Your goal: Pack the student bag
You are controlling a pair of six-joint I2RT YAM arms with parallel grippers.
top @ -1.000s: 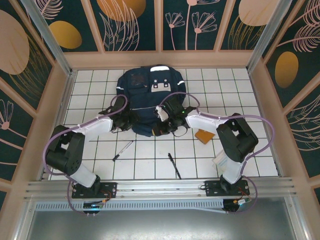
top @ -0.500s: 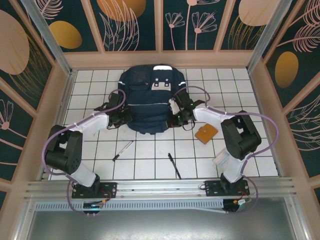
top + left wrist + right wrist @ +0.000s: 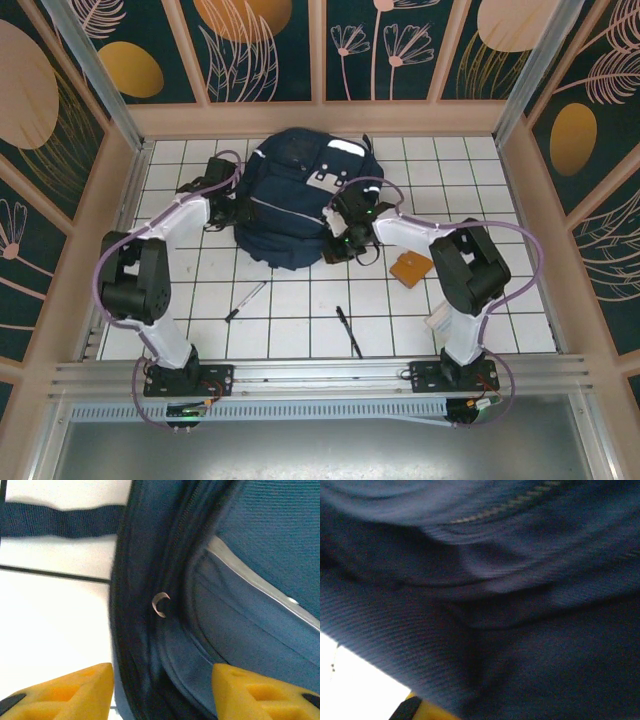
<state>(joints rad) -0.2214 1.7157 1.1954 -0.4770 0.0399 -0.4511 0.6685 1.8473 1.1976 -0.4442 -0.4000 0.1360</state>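
Student bag rotated; top (apparently) points far, leaning a little right.

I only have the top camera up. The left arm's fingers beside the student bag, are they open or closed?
Observer: Open. In the left wrist view the left fingers stand apart, with the zip edge of the student bag between them.
Operator: Anything there to grab?
Observer: A small silver loop sits on that dark zip edge, further along from the fingertips.
Operator: And the right side?
Observer: The right fingers are shut. Blurred navy fabric lies right against that camera, so I can't tell whether they pinch cloth.
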